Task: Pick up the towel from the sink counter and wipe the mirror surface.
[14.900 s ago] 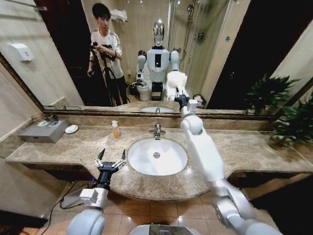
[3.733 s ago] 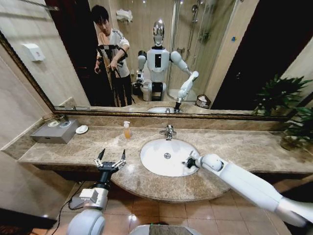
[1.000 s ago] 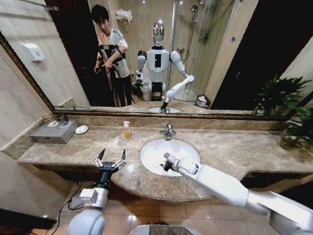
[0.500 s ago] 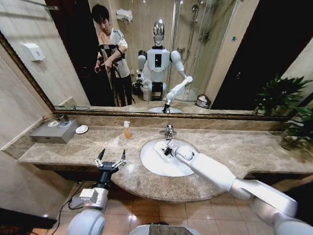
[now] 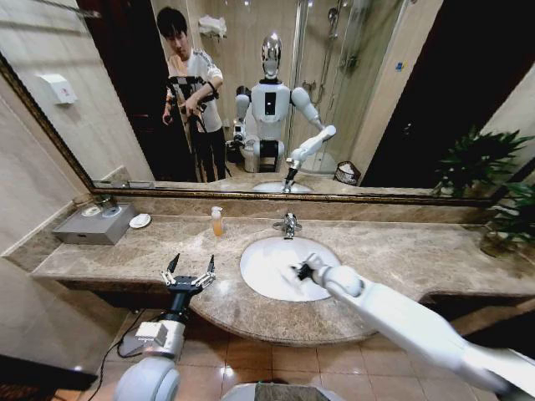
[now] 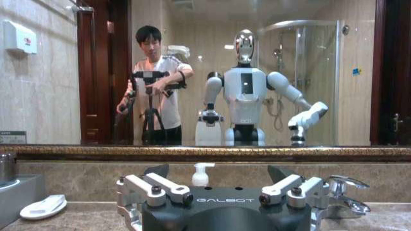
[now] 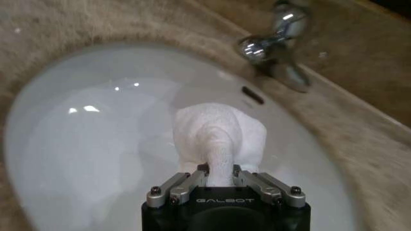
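Wide mirror (image 5: pixel 401 100) above a long marble desk (image 5: pixel 418 251), white basin (image 5: pixel 267 267), right claw (image 7: pixel 218 174) over the basin pinching a towel (image 7: pixel 222 134) whose long axis runs away toward the faucet (image 7: pixel 273 43), left claw (image 5: pixel 189 269) spread wide, empty, at the desk's front edge.

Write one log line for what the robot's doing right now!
right gripper: shut on towel, over basin | left gripper: open, idle at counter edge | mirror: not touched
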`<state>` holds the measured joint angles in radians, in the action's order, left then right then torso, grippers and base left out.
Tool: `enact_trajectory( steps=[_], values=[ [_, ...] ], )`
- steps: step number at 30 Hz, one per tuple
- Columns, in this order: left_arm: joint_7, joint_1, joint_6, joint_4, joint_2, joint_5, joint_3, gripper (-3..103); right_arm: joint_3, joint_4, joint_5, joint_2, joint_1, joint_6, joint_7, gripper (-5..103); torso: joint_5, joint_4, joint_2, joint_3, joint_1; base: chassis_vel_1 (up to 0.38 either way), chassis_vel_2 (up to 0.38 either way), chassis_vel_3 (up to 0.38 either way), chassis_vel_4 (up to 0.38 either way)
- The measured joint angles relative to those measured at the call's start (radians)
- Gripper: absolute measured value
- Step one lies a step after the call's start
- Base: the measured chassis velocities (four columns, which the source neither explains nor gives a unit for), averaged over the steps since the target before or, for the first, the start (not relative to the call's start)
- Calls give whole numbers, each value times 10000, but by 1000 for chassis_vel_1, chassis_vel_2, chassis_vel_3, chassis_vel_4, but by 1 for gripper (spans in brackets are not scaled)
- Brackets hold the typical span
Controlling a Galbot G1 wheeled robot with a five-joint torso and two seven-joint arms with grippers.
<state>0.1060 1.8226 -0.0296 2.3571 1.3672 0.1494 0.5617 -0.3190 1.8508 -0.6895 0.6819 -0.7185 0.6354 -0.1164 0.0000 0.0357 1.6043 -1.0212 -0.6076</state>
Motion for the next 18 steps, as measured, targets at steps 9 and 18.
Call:
enact_trajectory(
  steps=[9, 18],
  values=[
    [1, 0, 0, 0, 0, 0, 0, 100, 2787, 1930, -1423, -863, -2242, -158, -1785, 13, 1, 2, 1, 0, 2, 0, 0, 0, 0],
    [0, 0, 0, 0, 0, 0, 0, 100, 6343, 922, -2619, -1664, -3098, 77, -1219, 13, 5, 2, 0, 0, 1, 0, 0, 0, 0]
  ],
)
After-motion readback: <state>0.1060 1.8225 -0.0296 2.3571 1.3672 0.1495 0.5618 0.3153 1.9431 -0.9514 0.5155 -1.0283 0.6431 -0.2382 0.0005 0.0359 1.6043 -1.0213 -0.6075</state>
